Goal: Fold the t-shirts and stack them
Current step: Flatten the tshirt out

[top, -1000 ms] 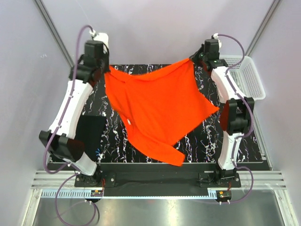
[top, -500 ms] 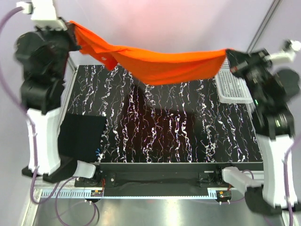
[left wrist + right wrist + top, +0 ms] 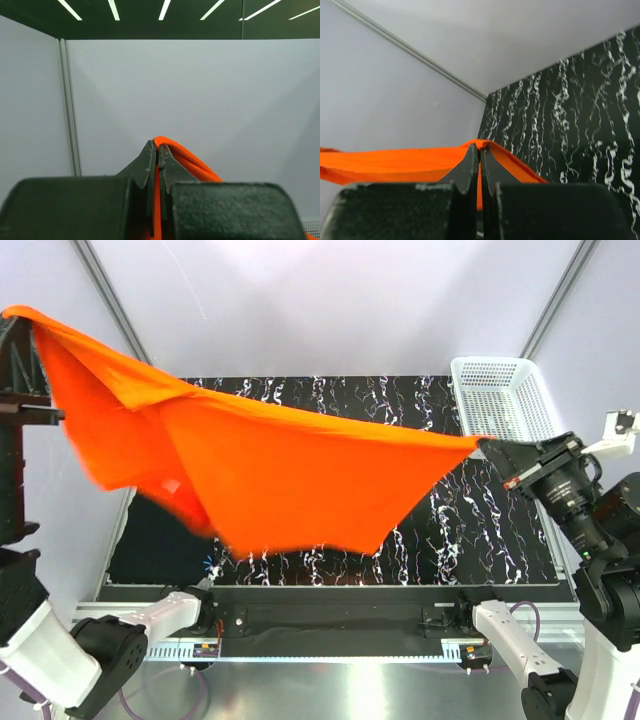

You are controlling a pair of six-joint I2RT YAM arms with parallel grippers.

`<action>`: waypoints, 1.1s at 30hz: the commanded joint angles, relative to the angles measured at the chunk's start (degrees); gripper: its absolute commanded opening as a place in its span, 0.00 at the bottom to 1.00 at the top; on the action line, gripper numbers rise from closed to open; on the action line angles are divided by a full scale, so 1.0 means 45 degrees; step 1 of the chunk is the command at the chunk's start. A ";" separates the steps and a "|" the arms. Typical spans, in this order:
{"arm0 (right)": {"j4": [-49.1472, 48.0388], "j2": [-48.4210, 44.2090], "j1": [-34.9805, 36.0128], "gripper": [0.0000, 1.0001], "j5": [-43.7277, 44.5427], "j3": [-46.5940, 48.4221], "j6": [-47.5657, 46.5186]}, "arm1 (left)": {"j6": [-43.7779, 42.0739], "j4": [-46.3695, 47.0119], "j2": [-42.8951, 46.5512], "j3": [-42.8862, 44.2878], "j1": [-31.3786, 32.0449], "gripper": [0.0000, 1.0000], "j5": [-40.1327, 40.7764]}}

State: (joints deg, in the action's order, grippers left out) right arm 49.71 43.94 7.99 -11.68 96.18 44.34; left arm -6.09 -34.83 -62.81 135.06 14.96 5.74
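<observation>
The orange-red t-shirt (image 3: 270,475) hangs stretched in the air between both grippers, high above the marbled mat (image 3: 420,410). My left gripper (image 3: 22,322) at the far left is shut on one corner of it (image 3: 170,150). My right gripper (image 3: 488,447) at the right is shut on the opposite corner (image 3: 420,160). The shirt's lower part sags down over the mat's front left. The black folded t-shirt at the mat's left is partly hidden behind the orange cloth.
A white mesh basket (image 3: 502,400) stands at the mat's back right. Both arms are raised, the left one (image 3: 20,500) along the left edge, the right one (image 3: 600,540) at the right edge.
Both grippers have pulled the orange-red shirt up. The cloth now spreads wide and covers much of the mat's left half and part of the black shirt.
</observation>
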 commanded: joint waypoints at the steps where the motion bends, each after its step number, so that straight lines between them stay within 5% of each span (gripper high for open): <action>1: 0.2250 0.0117 0.0061 0.00 0.0406 -0.0044 0.0713 | -0.0754 0.0665 -0.0653 -0.0831 0.0054 0.01 -0.0376; 9: 0.3699 0.1463 0.0041 0.00 0.1385 -0.1684 0.0930 | -0.1596 0.2776 -0.2193 -0.6064 0.0035 0.02 -0.1197; 14: 0.4459 0.3239 0.0061 0.00 0.3179 -0.2935 0.0618 | -0.1752 0.4048 -0.5413 -0.7924 0.0074 0.02 -0.1938; 18: 0.4032 0.5052 -0.0327 0.00 0.5129 -0.4181 -0.0083 | -0.1695 0.4321 -0.8654 -0.7555 0.0210 0.00 -0.2407; 23: 0.1282 0.6288 -0.3508 0.00 0.3908 -0.6779 -0.0925 | -0.0719 0.4791 -1.2830 -0.5492 0.0600 0.00 -0.3032; 28: -0.0167 0.8903 -0.4411 0.00 0.4413 -0.7098 -0.1669 | 0.0550 0.4986 -1.4908 -0.3457 0.1089 0.00 -0.3267; 33: -0.0598 1.0876 -0.4646 0.00 0.4414 -0.6296 -0.1962 | 0.1836 0.5707 -1.5437 -0.3471 0.1168 0.03 -0.3286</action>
State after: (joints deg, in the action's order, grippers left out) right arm 50.74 90.72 -12.32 6.59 63.92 37.65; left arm -3.07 -16.53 -133.38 116.11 20.78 -7.38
